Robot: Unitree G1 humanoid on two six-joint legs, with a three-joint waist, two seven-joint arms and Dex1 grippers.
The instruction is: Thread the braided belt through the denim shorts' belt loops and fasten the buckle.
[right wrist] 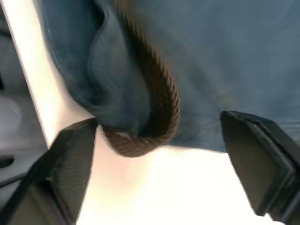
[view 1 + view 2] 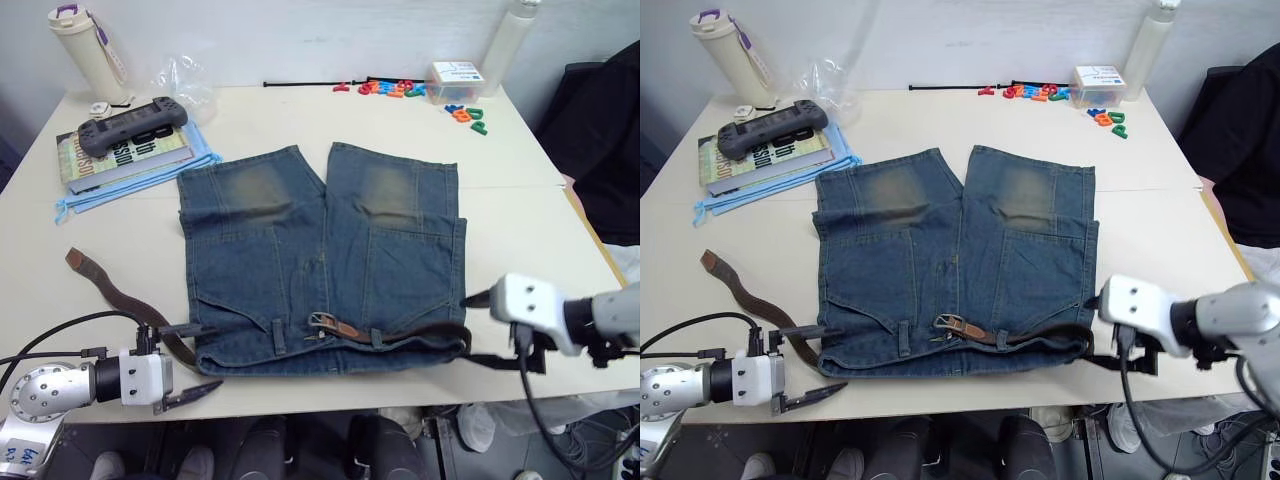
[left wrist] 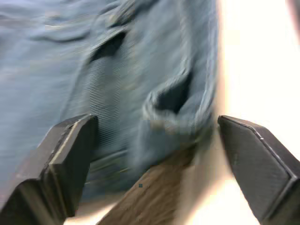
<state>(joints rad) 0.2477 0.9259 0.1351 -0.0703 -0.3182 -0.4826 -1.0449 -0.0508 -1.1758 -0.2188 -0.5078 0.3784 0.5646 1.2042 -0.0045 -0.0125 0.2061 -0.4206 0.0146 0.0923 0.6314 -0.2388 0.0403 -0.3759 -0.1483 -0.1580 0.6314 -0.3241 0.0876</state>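
Looking from the near edge, I have my left gripper (image 2: 190,360) low at the waistband's left corner, fingers spread and holding nothing, with the braided belt (image 2: 110,292) trailing loose across the surface beside it. My right gripper (image 2: 480,330) sits at the opposite corner, fingers also spread, where the belt curls round the hem. I judge the threading partly done: the strap runs through the belt loops (image 2: 377,337) on the right half, and the buckle (image 2: 320,321) lies near the fly. To do this well, I'd pinch the free tail close to its entry and feed gently, keeping both wrists level. Farther off, the denim shorts (image 2: 320,240) lie flat, legs pointing away.
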